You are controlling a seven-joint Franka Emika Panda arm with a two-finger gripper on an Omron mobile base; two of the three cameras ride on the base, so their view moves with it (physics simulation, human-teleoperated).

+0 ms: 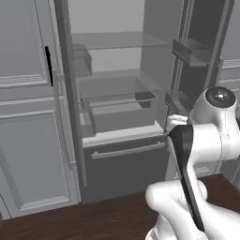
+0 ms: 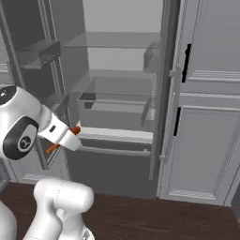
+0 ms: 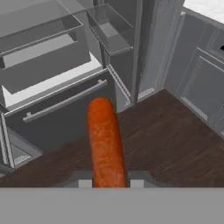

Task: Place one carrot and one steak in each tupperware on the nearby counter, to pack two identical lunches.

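The carrot (image 3: 105,142) sits right in the gripper (image 3: 110,183) — its long side lies crosswise, sticking out on both sides. The two fingers are squeezed tight around its middle. The open fridge (image 1: 117,93) is in front, and a bit of white counter (image 3: 209,8) shows off to one side.

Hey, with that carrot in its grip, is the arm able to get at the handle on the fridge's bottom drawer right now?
Probably not: the gripper is shut on the carrot, though the drawer handle lies unobstructed ahead.
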